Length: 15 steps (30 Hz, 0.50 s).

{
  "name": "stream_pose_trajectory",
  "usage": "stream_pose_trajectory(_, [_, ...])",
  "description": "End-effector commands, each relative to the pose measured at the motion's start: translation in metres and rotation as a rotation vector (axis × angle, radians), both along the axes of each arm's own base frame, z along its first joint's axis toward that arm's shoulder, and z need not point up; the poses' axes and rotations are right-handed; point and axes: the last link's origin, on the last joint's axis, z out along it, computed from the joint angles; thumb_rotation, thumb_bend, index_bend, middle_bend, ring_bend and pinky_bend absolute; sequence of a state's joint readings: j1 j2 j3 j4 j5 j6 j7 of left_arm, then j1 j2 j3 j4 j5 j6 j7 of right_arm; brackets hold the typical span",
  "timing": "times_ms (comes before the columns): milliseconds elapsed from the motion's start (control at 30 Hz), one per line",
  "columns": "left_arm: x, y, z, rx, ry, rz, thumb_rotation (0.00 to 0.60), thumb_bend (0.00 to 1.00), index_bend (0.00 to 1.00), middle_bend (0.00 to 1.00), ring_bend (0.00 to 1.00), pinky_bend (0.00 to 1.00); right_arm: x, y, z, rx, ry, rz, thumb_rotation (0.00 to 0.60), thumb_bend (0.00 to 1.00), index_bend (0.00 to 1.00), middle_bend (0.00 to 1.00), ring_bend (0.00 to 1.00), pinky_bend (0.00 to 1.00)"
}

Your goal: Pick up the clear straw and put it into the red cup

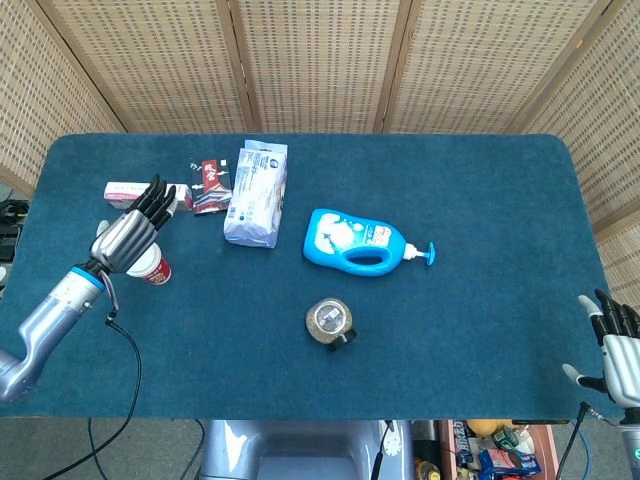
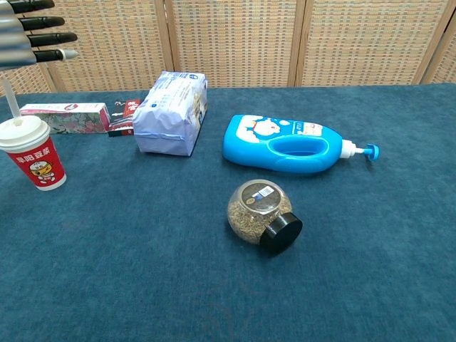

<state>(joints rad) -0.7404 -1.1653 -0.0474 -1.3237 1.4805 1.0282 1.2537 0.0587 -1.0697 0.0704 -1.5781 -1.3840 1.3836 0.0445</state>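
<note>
1. The red cup (image 2: 33,160) stands upright at the far left of the blue surface (image 1: 450,330).
2. The clear straw (image 2: 10,98) stands in the cup's lid.
3. Above the cup, the left robot hand (image 1: 133,236) is open, holding nothing.
4. Far from the cup, the right robot hand (image 1: 618,350) rests with fingers spread, holding nothing.

The left hand (image 1: 128,238) is ribbed silver metal with black fingers — a blue ring marks its wrist, above a smooth silver-grey forearm trailing a thin black cable. The right hand (image 1: 618,352) is pale grey-white, also black-fingered — a small green light glows below it.
</note>
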Motion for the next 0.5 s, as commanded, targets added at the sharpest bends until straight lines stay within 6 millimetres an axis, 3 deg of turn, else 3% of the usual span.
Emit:
stream_pose_trajectory(33, [0.002, -0.003, 0.011, 0.011, -0.041, 0.0, 0.6, 0.08, 0.0, 0.0, 0.0, 0.0, 0.001, 0.0, 0.0, 0.001, 0.0, 0.001, 0.6, 0.0, 0.0, 0.0, 0.0, 0.0])
stream_pose_trajectory(167, [0.004, -0.011, 0.033, 0.043, -0.246, 0.047, 0.6, 0.07, 0.0, 0.0, 0.0, 0.0, 0.002, 0.001, -0.001, 0.004, 0.003, 0.007, 0.6, 0.0, 0.0, 0.0, 0.0, 0.0])
stream_pose_trajectory(233, [0.001, -0.019, 0.043, 0.045, -0.467, 0.132, 0.6, 0.07, 0.0, 0.0, 0.0, 0.0, 0.003, 0.002, -0.001, 0.004, 0.004, 0.01, 0.6, 0.0, 0.0, 0.0, 0.0, 0.0])
stream_pose_trajectory(500, [-0.032, -0.069, 0.056, -0.015, -1.113, 0.44, 0.6, 0.05, 0.0, 0.0, 0.0, 0.0, 0.005, 0.004, -0.001, 0.0, 0.008, 0.019, 0.6, 0.0, 0.0, 0.0, 0.0, 0.0])
